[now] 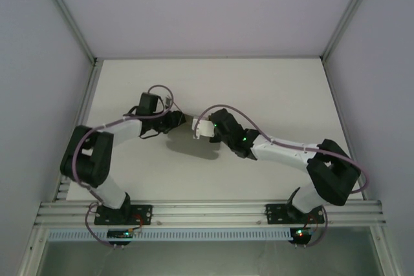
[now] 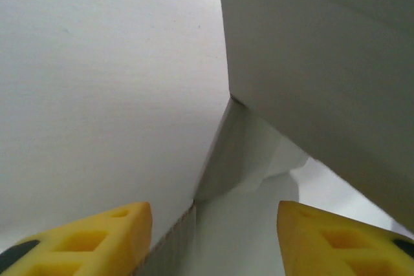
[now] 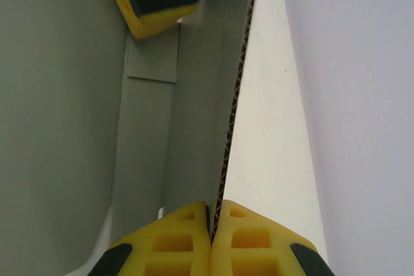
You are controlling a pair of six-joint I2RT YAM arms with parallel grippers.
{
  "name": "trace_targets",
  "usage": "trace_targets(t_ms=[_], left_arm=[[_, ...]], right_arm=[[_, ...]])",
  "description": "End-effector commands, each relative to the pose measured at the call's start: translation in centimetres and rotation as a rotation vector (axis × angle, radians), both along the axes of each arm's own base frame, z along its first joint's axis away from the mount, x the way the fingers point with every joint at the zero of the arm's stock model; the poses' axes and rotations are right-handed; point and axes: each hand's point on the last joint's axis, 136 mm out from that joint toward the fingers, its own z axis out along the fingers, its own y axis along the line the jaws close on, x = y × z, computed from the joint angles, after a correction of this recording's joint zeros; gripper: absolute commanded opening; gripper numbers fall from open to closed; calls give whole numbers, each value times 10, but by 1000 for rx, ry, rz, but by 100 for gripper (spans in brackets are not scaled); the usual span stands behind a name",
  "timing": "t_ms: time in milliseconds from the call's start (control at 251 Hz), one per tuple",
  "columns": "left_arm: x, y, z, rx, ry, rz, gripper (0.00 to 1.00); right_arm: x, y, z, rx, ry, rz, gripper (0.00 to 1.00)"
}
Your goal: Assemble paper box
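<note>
Just beyond the arm bases, over the middle of the white tabletop (image 1: 259, 88), the thin grey corrugated-card paper box (image 1: 202, 127) hangs between both arms. Its shadow suggests it is off the surface. The right pincer (image 3: 212, 231) is clamped on one upright wall's edge. The left pincer (image 2: 213, 237) stands apart, astride another card edge without gripping. Walls are up and a corner is formed, so assembly looks partway done, with flaps probably left to tuck. Farther on, bare tabletop leaves ample room before the pale enclosure walls (image 1: 39, 63).
</note>
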Motion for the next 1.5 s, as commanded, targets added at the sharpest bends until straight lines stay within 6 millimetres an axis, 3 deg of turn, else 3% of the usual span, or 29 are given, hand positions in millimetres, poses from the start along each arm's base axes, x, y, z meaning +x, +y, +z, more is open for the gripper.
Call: trace_targets(t_ms=[0, 144, 291, 427, 651, 774, 886, 1018, 1209, 1401, 1497], left_arm=[[-14, 15, 23, 82, -71, -26, 68], [-23, 50, 34, 197, -111, 33, 100], [-27, 77, 48, 254, -152, 76, 100], [-27, 84, 68, 285, -236, 73, 100], [-22, 55, 92, 280, -470, -228, 100], [-7, 45, 99, 312, -580, -339, 100], [5, 35, 100, 342, -644, -436, 100], [27, 39, 88, 432, -640, -477, 100], [37, 18, 80, 356, -609, -610, 99], [14, -2, 74, 231, -605, -716, 93], [7, -12, 67, 233, -572, -749, 83]], right_arm=[[7, -10, 2, -41, 12, 6, 0], [17, -22, 6, -52, 40, -2, 0], [23, -33, 7, -43, 85, 0, 0], [28, -42, 9, -47, 101, 2, 0], [16, -42, 13, -1, 229, 99, 0], [12, -45, 14, 0, 308, 134, 0], [14, -46, 12, -14, 325, 139, 0], [15, -46, 9, -12, 355, 147, 0], [18, -47, 2, -42, 375, 130, 0], [28, -44, 3, -35, 341, 117, 0], [32, -43, 5, -35, 323, 111, 0]])
